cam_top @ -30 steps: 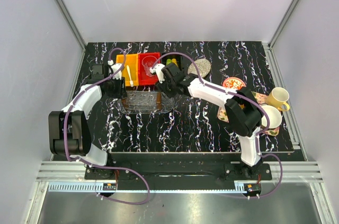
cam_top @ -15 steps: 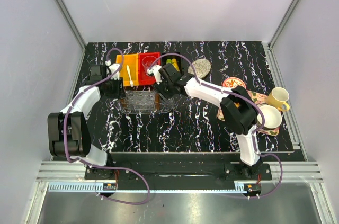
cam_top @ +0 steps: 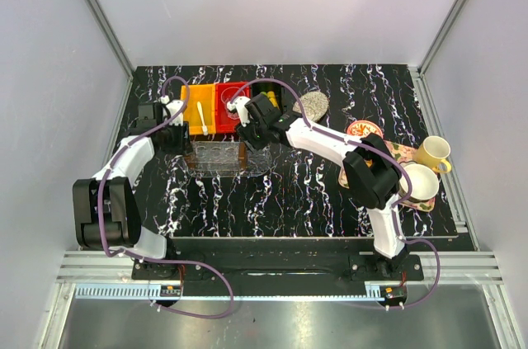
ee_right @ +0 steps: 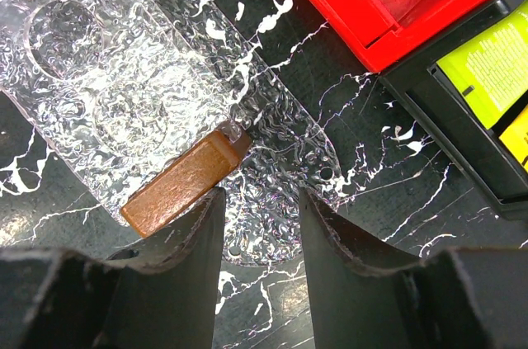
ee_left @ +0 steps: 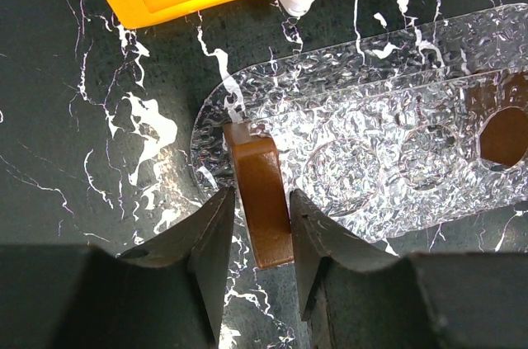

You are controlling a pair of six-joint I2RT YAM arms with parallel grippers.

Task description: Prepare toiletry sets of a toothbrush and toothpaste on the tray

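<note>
The clear textured tray [cam_top: 219, 157] lies in front of three bins. The white toothbrush [cam_top: 200, 117] lies in the orange bin [cam_top: 191, 100]. The light green toothpaste tube [ee_right: 485, 68] and the yellow one [ee_right: 516, 129] lie in the black bin [cam_top: 270, 99]. My left gripper [ee_left: 262, 217] is shut on the tray's brown left handle [ee_left: 260, 200]; it also shows in the top view [cam_top: 183, 139]. My right gripper [ee_right: 260, 209] is open and empty over the tray's right end [ee_right: 280, 159], the brown right handle [ee_right: 186, 180] just outside its left finger.
A red bin [cam_top: 233, 111] holding a clear cup stands between the orange and black bins. A grey disc [cam_top: 312, 105], a small patterned plate [cam_top: 364, 129], a yellow mug [cam_top: 433, 153] and a white cup [cam_top: 421, 182] sit at the right.
My right gripper has moved left and back to the tray's right end. The tray has shifted slightly left with my left gripper.
</note>
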